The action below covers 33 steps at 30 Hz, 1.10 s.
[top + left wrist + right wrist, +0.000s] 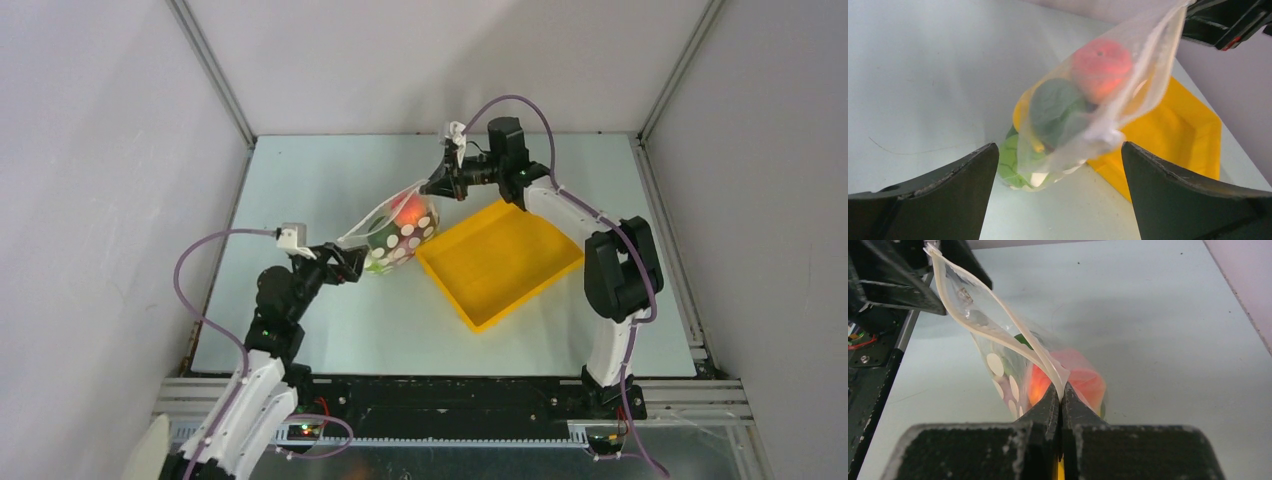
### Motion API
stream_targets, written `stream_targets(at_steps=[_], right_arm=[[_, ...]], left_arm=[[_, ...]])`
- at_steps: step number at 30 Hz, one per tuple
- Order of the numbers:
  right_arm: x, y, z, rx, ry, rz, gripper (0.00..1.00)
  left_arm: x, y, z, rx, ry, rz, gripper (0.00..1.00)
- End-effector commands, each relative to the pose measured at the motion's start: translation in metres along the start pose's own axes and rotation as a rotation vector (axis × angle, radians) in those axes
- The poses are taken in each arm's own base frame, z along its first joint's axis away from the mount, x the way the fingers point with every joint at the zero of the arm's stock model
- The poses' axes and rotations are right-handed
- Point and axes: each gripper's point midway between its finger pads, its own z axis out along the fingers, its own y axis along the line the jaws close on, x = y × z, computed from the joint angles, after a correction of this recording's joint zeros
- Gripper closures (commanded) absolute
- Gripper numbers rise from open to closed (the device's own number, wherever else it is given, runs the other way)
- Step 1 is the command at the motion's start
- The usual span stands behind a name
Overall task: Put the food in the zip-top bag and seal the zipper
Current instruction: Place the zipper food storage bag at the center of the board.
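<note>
Clear dotted zip-top bag (400, 232), food (1100, 62) inside, hangs near the table's middle beside the yellow tray (500, 262), zipper (998, 337) pinched by the right gripper (1062, 390); left gripper (350, 262) gapes wide, gripping nothing.

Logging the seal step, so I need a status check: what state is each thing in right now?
Bag: held up by one end, filled.
Zipper: gaping partway, not fully sealed.
Food: inside the bag.
Tray: empty.
Left jaws: open, gripping nothing.
Right jaws: shut on the zipper.
</note>
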Motion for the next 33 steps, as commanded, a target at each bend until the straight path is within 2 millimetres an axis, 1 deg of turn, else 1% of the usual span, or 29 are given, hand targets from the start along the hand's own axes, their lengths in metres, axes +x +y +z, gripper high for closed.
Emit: stream_targets(at_steps=[1, 2, 3, 4, 6, 11, 15, 18, 20, 23, 29, 31, 33], right_arm=[[-0.022, 0.002, -0.001, -0.053, -0.029, -0.068, 1.0], [-0.022, 0.002, 0.0, -0.054, -0.028, -0.068, 1.0], [-0.022, 0.002, -0.001, -0.054, -0.029, -0.069, 1.0], [-0.021, 0.002, -0.001, -0.057, -0.027, -0.07, 1.0], [-0.021, 0.001, -0.002, -0.06, -0.028, -0.072, 1.0], [-0.019, 0.0, -0.005, -0.066, -0.029, -0.065, 1.0], [-0.021, 0.001, -0.008, -0.071, -0.038, -0.057, 1.0], [-0.021, 0.001, -0.01, -0.073, -0.044, -0.047, 1.0], [-0.021, 0.002, -0.011, -0.079, -0.046, -0.047, 1.0], [-0.021, 0.003, -0.012, -0.082, -0.05, -0.042, 1.0], [-0.021, 0.003, -0.016, -0.086, -0.058, -0.029, 1.0], [-0.02, 0.001, -0.017, -0.085, -0.06, -0.025, 1.0], [-0.018, 0.001, -0.017, -0.089, -0.06, -0.018, 1.0]], left_arm=[[-0.012, -0.02, 0.006, 0.248, 0.02, 0.071, 0.0], [-0.008, -0.026, 0.005, 0.309, 0.035, 0.083, 0.01], [-0.009, -0.025, 0.005, 0.325, 0.034, 0.091, 0.02], [-0.008, -0.031, 0.003, 0.379, 0.036, 0.109, 0.03], [-0.009, -0.033, 0.0, 0.404, 0.015, 0.14, 0.05], [-0.022, -0.025, -0.002, 0.344, -0.074, 0.2, 0.12], [-0.021, -0.025, -0.005, 0.344, -0.091, 0.226, 0.16], [-0.019, -0.024, -0.005, 0.342, -0.086, 0.224, 0.2], [-0.02, -0.022, -0.002, 0.337, -0.087, 0.222, 0.21], [-0.022, -0.017, 0.007, 0.318, -0.09, 0.213, 0.24], [-0.019, -0.016, 0.025, 0.342, -0.031, 0.174, 0.4], [-0.019, -0.019, 0.026, 0.364, -0.03, 0.165, 0.44], [-0.02, -0.021, 0.025, 0.379, -0.042, 0.165, 0.44]])
